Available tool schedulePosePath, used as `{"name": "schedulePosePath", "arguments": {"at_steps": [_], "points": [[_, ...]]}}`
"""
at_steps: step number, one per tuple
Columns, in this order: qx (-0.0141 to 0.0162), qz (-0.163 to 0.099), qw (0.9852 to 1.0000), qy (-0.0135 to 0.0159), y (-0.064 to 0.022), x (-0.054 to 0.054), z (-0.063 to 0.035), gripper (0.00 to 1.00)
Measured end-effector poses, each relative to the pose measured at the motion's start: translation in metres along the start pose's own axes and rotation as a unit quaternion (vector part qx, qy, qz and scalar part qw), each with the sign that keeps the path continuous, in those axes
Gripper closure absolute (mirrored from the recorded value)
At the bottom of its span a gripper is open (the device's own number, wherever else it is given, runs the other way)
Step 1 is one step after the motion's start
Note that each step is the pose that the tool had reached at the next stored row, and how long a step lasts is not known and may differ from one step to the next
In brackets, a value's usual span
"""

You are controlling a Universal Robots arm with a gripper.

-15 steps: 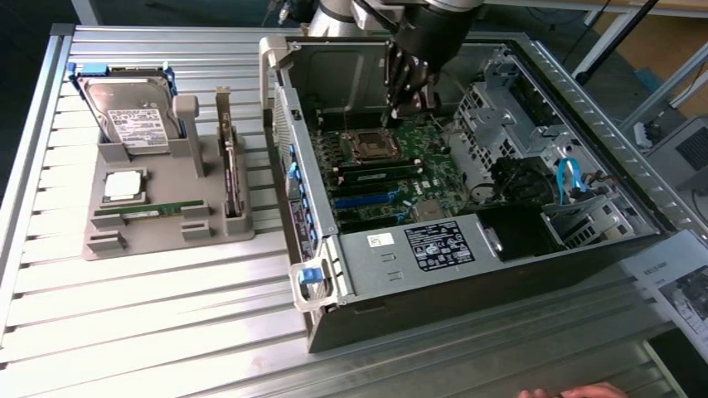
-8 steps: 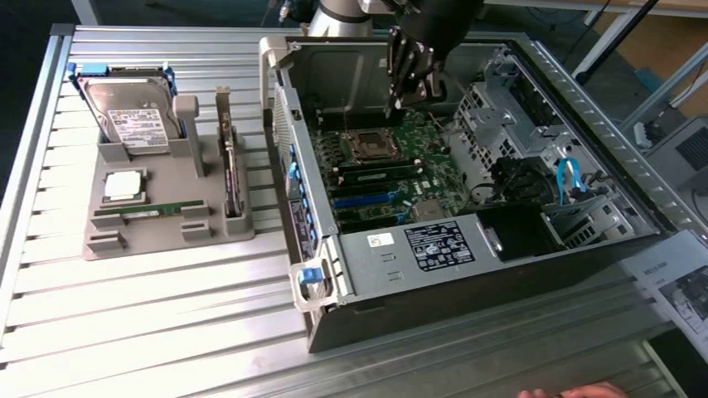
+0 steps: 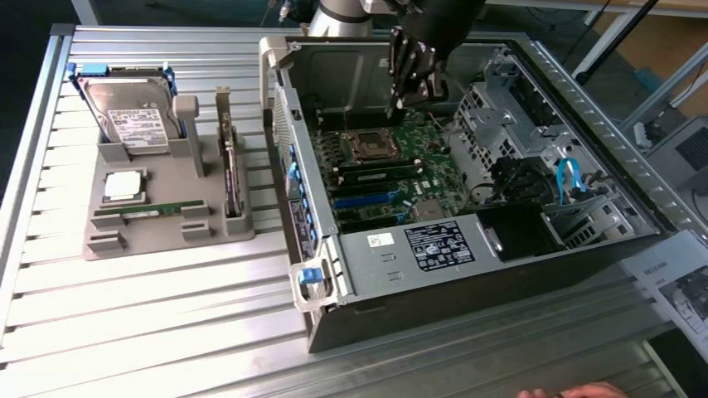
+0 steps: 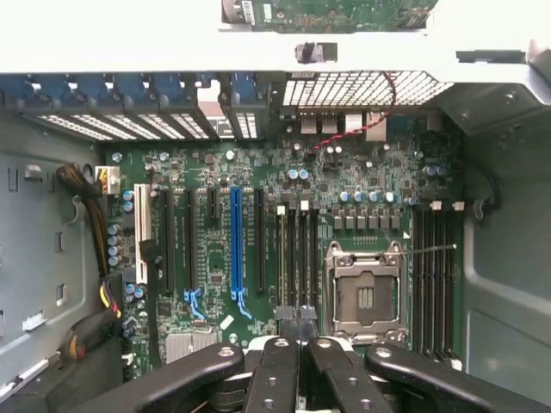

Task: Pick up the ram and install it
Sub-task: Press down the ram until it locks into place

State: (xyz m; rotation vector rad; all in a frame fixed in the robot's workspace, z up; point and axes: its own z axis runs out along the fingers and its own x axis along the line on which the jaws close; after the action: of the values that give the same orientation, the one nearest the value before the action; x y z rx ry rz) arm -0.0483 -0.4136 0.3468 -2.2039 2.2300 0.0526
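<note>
The ram [image 3: 149, 209], a thin green stick, stands on edge in the grey holder [image 3: 166, 242] on the table at the exterior view's left, beside the open computer case [image 3: 465, 249]. My gripper [image 3: 400, 101] hangs inside the case above the motherboard [image 3: 387, 178], far from the ram. In the wrist view the gripper [image 4: 297, 320] has its two black fingers pressed together, and I see nothing between them. Below it lie the empty processor socket [image 4: 366, 297] and the long dark memory slots [image 4: 293, 249].
The holder also carries a hard drive [image 3: 133, 124], a square silver processor chip [image 3: 122, 186] and a dark expansion card [image 3: 230, 162] standing on edge. The case's walls, drive cage [image 3: 520, 99] and blue cable [image 3: 569, 178] surround the motherboard. A hand [image 3: 575, 391] shows at the bottom edge.
</note>
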Motion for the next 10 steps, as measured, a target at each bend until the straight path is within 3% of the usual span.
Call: {"name": "schedulePosePath", "arguments": {"at_steps": [10], "points": [[-0.0005, 0.0, 1.0, 0.0001, -0.0187, 0.0, -0.0003, 0.9]]}}
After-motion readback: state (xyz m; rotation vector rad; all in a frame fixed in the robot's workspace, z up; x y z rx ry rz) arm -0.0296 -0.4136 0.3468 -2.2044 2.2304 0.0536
